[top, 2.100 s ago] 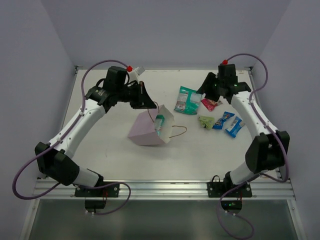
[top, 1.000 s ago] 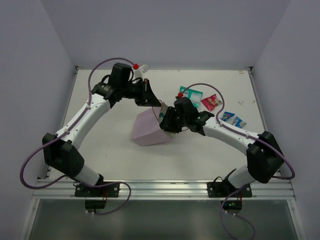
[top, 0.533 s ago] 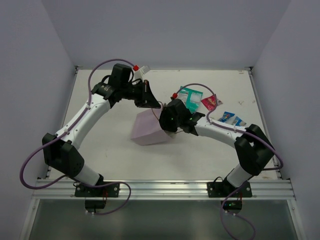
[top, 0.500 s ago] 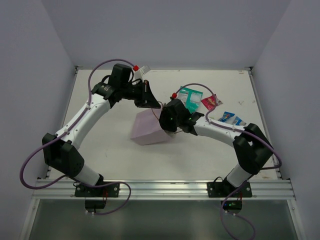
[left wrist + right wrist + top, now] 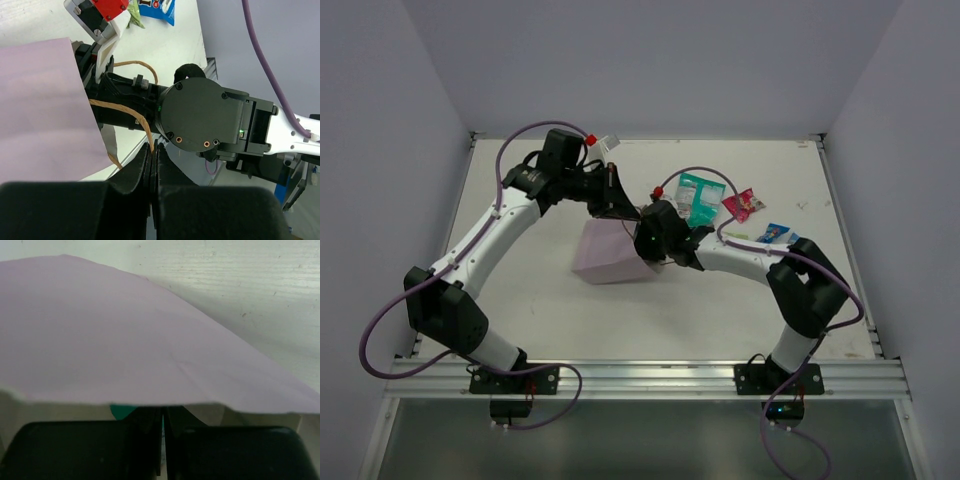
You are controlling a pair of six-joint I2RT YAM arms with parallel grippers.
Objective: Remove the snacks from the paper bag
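Observation:
The pale lilac paper bag (image 5: 605, 260) lies tipped on the table with its mouth to the right. My left gripper (image 5: 152, 148) is shut on one brown cord handle (image 5: 131, 111) and holds it up at the bag's top edge (image 5: 623, 208). My right gripper (image 5: 163, 413) reaches under the bag's rim (image 5: 150, 350) into the mouth. Its jaws are shut on a teal snack (image 5: 122, 411), with a thin teal strip showing between them. From above, the right wrist (image 5: 655, 232) hides the mouth and whatever else is inside.
Other snacks lie on the table right of the bag: a teal packet (image 5: 699, 197), a red-pink one (image 5: 740, 205) and a blue one (image 5: 772, 233). The left wrist view shows a blue packet (image 5: 159, 9) beyond the right arm's black wrist (image 5: 200, 117). Walls enclose three sides.
My right gripper has pushed further left into the bag's mouth and closed its jaws. The bag has shifted slightly left. The left gripper keeps hold of the handle.

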